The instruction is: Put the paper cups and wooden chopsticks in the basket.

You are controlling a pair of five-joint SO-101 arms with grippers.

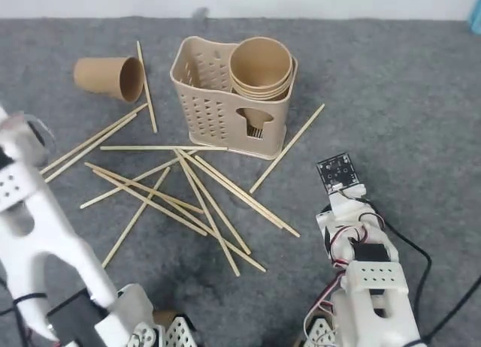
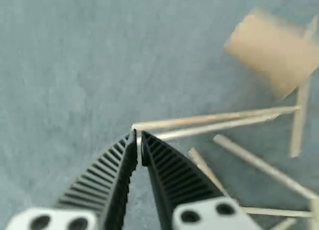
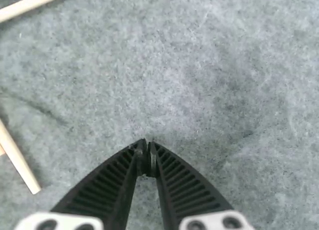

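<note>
Leftmost, the left arm (image 1: 37,219) rises from the near edge and bends over the grey cloth (image 1: 406,99). The left gripper (image 2: 138,138) is closed to a thin slit, its tips over the near ends of two chopsticks lying side by side (image 2: 214,123). Whether it pinches either one cannot be told.

Beyond it one paper cup (image 1: 105,76) lies on its side, mouth toward the basket (image 1: 197,92). The loose chopsticks (image 1: 150,147) are scattered and crossed on the cloth in front of the one basket, about fourteen in all. Their overlaps prevent an exact count. A stack of paper cups (image 1: 261,61) stands upright in the basket's right compartment, with at least three rims showing.

Farther right, the right arm (image 1: 368,279) is folded low near the front edge. The right gripper (image 3: 147,153) points down at bare cloth, its jaws closed together with nothing between them.
</note>
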